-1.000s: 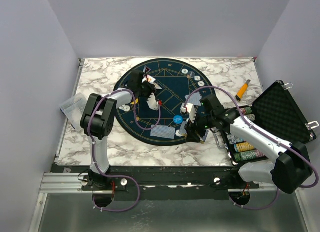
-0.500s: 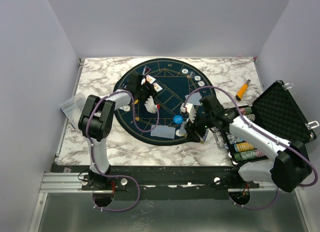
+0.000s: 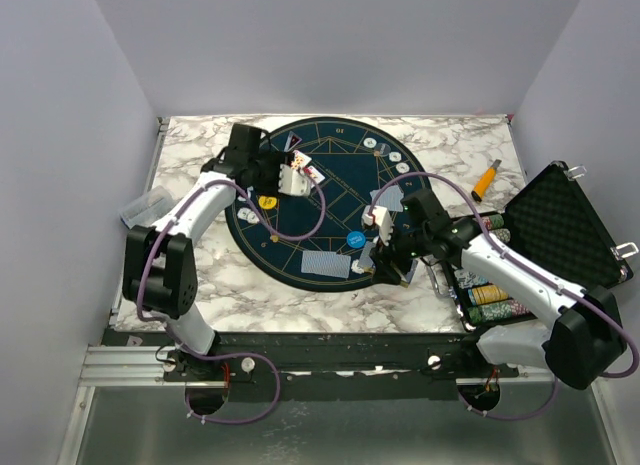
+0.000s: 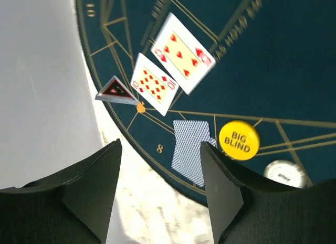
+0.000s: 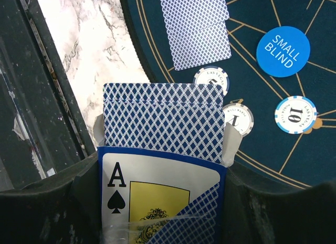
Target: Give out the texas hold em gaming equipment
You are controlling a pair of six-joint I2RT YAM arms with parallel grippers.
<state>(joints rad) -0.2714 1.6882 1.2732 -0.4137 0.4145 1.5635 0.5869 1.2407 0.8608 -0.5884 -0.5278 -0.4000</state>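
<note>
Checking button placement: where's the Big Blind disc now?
Big Blind disc lies flat on the round mat, left side in the top view, next to a face-down card and a whitish chip.

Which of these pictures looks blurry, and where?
Left wrist view: the upper red card looks smeared, while the yellow disc is crisp. Right wrist view: the card box and blue disc are sharp. Top view: soft, even light, no strong glare.
</note>
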